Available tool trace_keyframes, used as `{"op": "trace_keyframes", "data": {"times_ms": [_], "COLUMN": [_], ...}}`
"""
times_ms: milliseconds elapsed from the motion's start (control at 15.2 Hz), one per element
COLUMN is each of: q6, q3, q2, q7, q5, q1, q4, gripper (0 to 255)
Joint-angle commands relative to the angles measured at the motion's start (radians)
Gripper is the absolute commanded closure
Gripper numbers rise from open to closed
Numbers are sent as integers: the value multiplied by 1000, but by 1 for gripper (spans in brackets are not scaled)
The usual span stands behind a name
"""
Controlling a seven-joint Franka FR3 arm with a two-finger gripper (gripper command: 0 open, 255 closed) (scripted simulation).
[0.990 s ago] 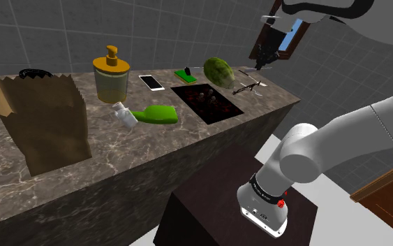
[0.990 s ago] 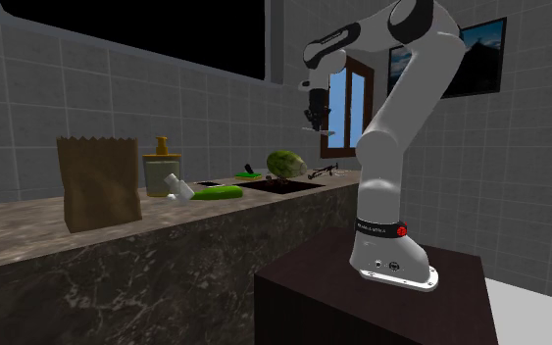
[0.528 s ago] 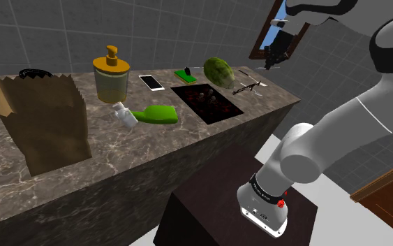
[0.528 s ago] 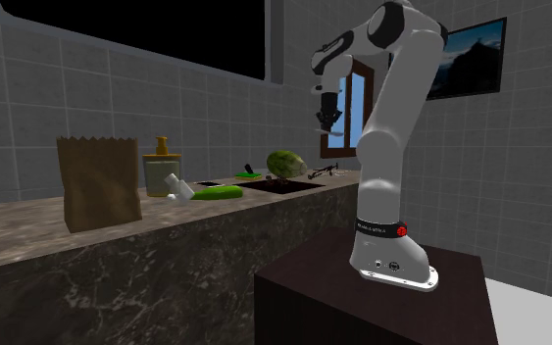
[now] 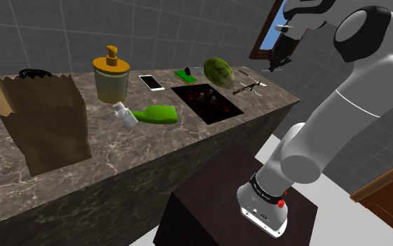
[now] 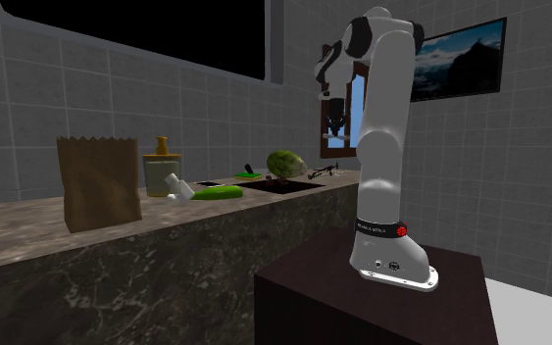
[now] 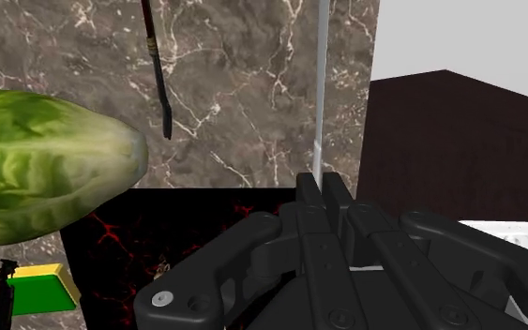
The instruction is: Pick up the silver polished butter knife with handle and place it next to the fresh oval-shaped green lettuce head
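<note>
Counter [image 7: 243,103]: marble, well below my claw.
Lettuce [image 7: 37,178]: green, on the counter, off to one side of my fingers.
Claw [image 7: 321,185]: fingers pressed together, gripping the knife, high above the counter.
Knife [image 7: 319,84]: silver, held between my fingertips above the counter.

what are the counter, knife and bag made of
The counter looks like dark brown marble, going by its white veins. The knife is smooth pale grey, probably metal. The bag is matte brown, likely paper, with a zigzag top edge.
</note>
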Motion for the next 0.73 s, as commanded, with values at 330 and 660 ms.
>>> {"op": "trace_keyframes", "data": {"times_ms": [330,660], "q6": [94,161], "q3": [-5,-11], "q2": [1,12], "q7": [-5,-14], "q5": [0,9], "q1": [-3,-4], "q4": [-93,-154], "gripper": [255,255]}}
